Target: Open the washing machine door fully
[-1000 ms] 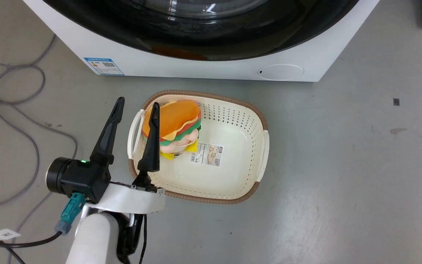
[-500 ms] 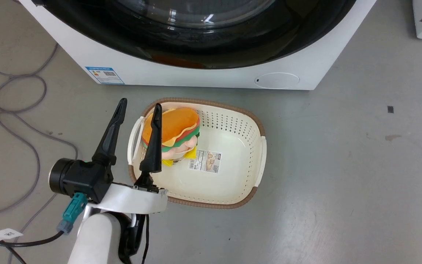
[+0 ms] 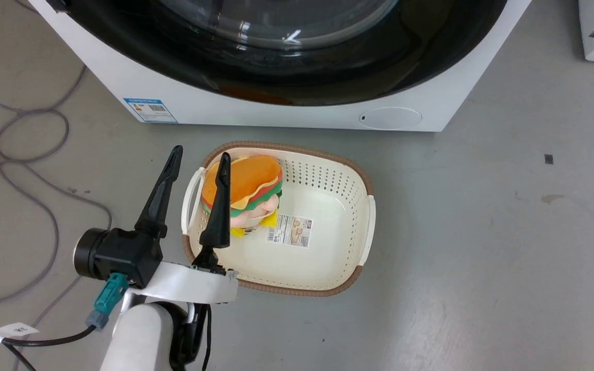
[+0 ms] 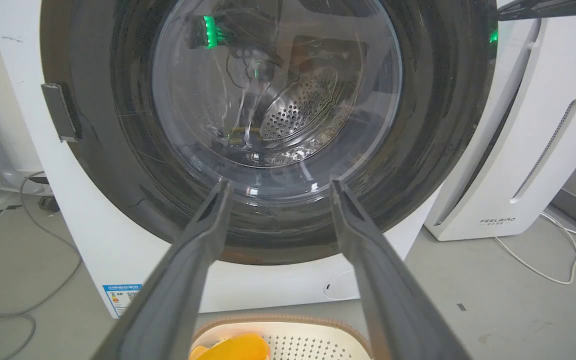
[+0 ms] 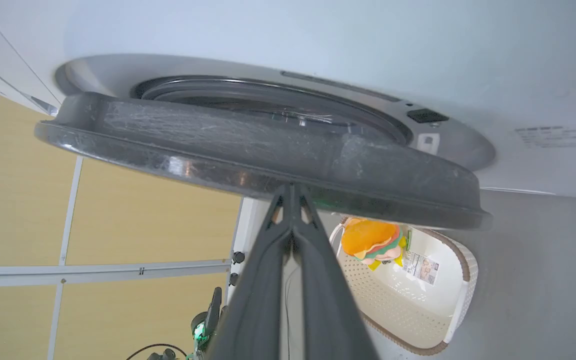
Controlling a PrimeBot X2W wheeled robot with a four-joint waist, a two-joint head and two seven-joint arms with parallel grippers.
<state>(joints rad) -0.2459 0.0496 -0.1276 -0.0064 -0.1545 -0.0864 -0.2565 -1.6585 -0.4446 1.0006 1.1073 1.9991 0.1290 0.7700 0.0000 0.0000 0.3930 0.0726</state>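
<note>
Two risks stood out. First, the right gripper (image 5: 290, 189), its fingers pressed together with nothing between them, met the washing machine door (image 5: 268, 145) only at the rim's edge, at 12 o'clock from its wrist. On so glossy a rim the tips could well slip off, and the door might then swing back toward the washing machine (image 5: 318, 40). Whether the tips were hooked behind the rim or merely touching it could not be told. Second, the left gripper (image 3: 201, 151), fingers spread wide and holding nothing, pointed straight at the door's glass bowl in its own wrist view. If the door swung out wide, it could probably strike that arm.

The door stood a little ajar, with a narrow gap between it and the machine's front in the right wrist view. In the head view the machine sat at 12 o'clock and a basket (image 3: 366, 180) holding a burger toy (image 3: 248, 178) lay at the centre, on the floor just before the machine.

The right arm's fingers ran up to the rim from 6 o'clock; the left forearm rose from 7 o'clock in the head view, fingers aimed toward 12
</note>
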